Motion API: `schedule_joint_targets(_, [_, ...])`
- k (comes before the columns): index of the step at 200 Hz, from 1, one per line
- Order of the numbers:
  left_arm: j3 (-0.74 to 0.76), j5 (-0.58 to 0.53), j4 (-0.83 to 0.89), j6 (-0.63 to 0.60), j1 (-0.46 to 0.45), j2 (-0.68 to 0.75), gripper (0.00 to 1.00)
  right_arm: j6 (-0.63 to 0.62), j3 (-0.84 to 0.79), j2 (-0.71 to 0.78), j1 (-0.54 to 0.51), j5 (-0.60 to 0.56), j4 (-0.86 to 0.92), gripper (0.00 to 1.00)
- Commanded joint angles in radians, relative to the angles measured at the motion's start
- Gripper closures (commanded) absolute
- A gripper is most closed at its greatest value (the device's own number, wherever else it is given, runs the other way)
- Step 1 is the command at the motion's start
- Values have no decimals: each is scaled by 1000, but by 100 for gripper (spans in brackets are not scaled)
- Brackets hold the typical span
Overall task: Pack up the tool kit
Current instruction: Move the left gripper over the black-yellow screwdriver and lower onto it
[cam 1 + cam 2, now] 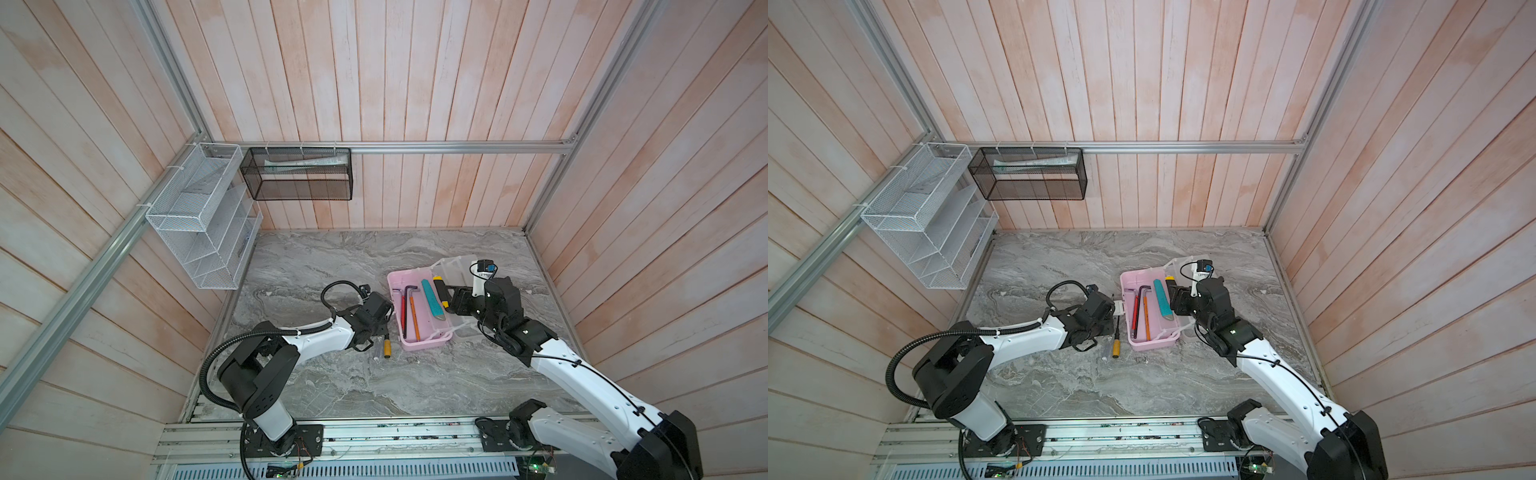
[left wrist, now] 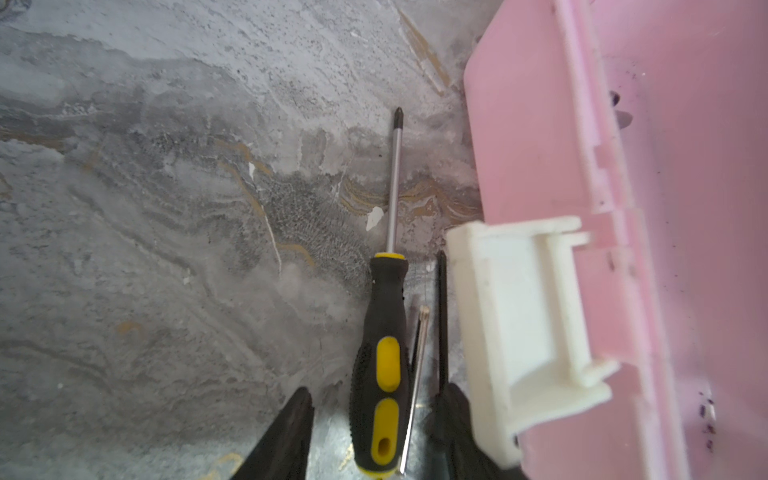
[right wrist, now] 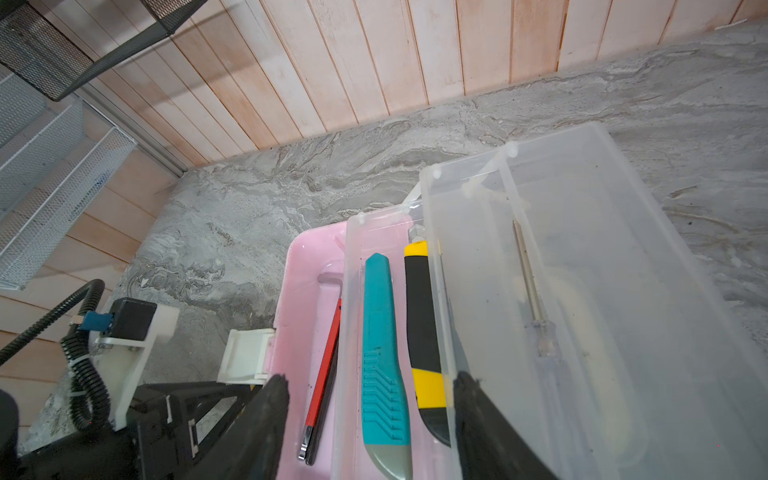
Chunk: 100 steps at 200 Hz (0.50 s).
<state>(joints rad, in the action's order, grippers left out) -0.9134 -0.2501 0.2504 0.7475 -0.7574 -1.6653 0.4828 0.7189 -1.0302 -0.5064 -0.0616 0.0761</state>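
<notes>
The yellow-and-black screwdriver (image 2: 384,374) is seen lying on the table (image 2: 166,208) just outside the latch (image 2: 519,332) of the pink case (image 2: 540,145), parallel to that wall, its handle straddled by the spread, unclosed fingers (image 2: 291,432) of the nearer left gripper (image 2: 378,390), while the right gripper (image 3: 372,379) is held spread above the knives (image 3: 384,353) inside the case.

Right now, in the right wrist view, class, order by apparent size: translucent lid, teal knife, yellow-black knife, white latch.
1. translucent lid
2. teal knife and yellow-black knife: similar, both partly hidden, unranked
3. white latch
</notes>
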Motion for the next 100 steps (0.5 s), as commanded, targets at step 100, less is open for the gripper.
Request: schedule_joint_targets(100, [-41,-96,-45,-38,-16,-80,51,36,-30,46,-2,26,-36,38])
